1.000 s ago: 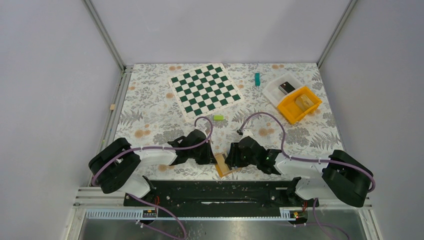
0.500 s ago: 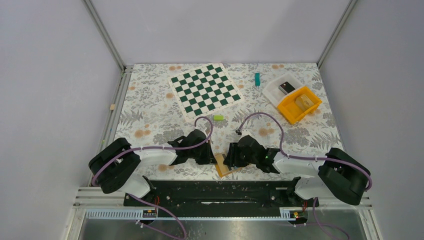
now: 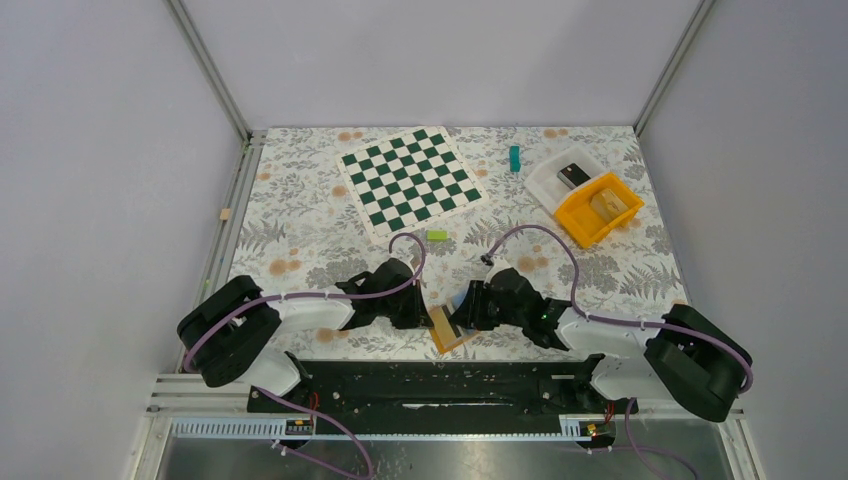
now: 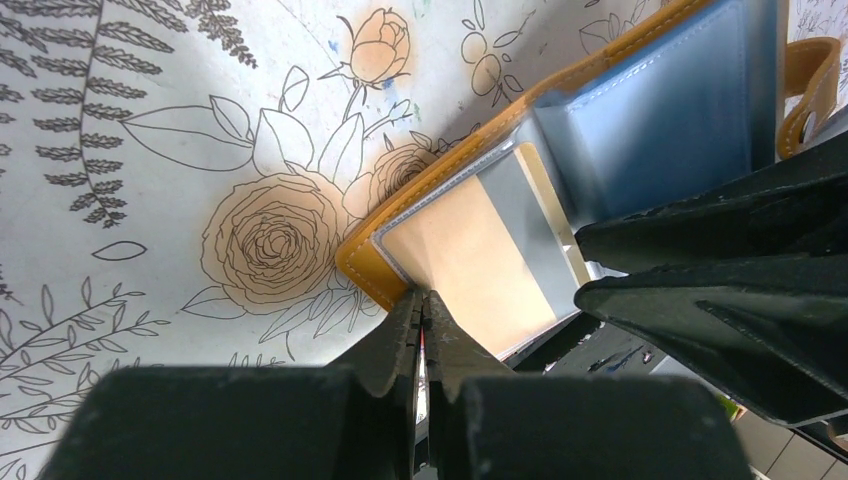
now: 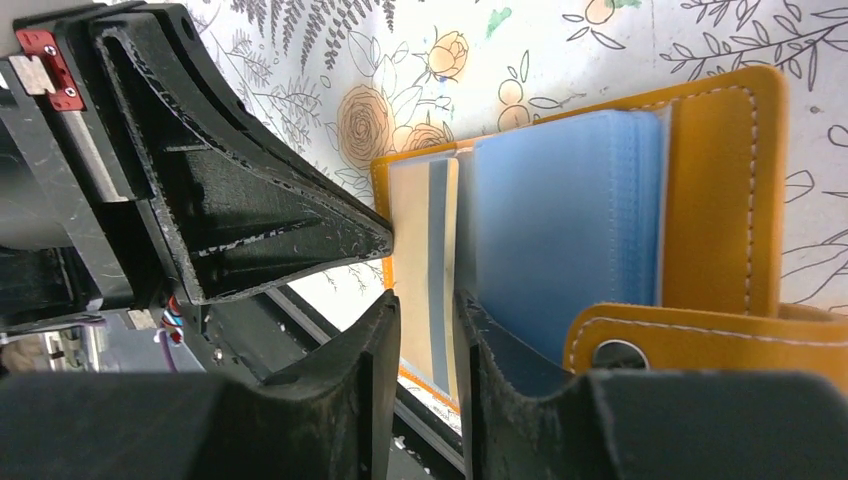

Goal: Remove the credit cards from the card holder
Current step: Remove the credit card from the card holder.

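Tablecloth (image 3: 300,240) in florals, card holder (image 3: 447,335), grey walls (image 3: 100,150)

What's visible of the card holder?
The card holder is orange, leather-like with white stitching, lying open at the near edge of the table between both grippers. Light-blue pockets fill its inside; a snap strap curls off one side. The left gripper, shut, touches one corner; the right gripper straddles a cream insert.
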Robot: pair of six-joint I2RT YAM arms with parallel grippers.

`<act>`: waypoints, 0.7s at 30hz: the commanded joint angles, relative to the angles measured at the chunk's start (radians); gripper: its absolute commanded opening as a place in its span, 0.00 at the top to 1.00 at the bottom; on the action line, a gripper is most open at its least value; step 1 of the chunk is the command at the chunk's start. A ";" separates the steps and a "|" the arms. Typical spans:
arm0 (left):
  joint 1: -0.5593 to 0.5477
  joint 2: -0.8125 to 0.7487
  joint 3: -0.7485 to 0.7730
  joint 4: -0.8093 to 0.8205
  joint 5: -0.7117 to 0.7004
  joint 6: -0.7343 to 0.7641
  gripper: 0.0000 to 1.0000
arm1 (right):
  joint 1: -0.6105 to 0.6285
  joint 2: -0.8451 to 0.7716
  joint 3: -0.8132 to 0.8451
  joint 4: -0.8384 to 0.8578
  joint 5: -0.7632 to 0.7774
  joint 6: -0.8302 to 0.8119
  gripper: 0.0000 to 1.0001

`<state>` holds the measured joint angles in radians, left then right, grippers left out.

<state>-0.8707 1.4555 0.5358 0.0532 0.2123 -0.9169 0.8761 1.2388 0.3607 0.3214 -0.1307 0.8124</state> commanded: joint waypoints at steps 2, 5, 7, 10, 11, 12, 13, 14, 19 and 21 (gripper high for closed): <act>-0.004 -0.003 -0.015 -0.032 -0.015 0.003 0.97 | -0.017 0.019 -0.006 0.162 -0.092 0.061 0.70; -0.004 -0.007 -0.018 -0.032 -0.017 0.003 0.97 | -0.024 0.032 -0.012 0.177 -0.103 0.069 0.75; -0.004 -0.006 -0.017 -0.032 -0.018 0.002 0.97 | -0.030 0.039 -0.019 0.197 -0.114 0.080 0.77; -0.004 -0.003 -0.017 -0.032 -0.018 0.002 0.97 | -0.035 0.045 -0.021 0.203 -0.132 0.084 0.79; -0.004 -0.002 -0.017 -0.029 -0.017 0.003 0.97 | -0.037 0.047 -0.020 0.203 -0.136 0.084 0.79; -0.004 -0.003 -0.020 -0.023 -0.016 0.001 0.97 | -0.037 0.049 -0.019 0.200 -0.137 0.085 0.79; -0.004 -0.003 -0.022 -0.018 -0.015 -0.001 0.97 | -0.038 0.052 -0.018 0.196 -0.138 0.085 0.78; -0.005 -0.004 -0.023 -0.015 -0.014 -0.003 0.97 | -0.038 0.054 -0.016 0.192 -0.139 0.085 0.77; -0.006 -0.004 -0.023 -0.016 -0.015 -0.002 0.97 | -0.039 0.087 -0.002 0.178 -0.158 0.080 0.78; -0.005 -0.004 -0.025 -0.017 -0.015 -0.002 0.97 | -0.040 0.085 -0.005 0.180 -0.156 0.080 0.86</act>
<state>-0.8703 1.4528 0.5339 0.0513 0.2123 -0.9211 0.8330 1.3113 0.3412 0.4492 -0.2153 0.8772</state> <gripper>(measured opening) 0.031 0.198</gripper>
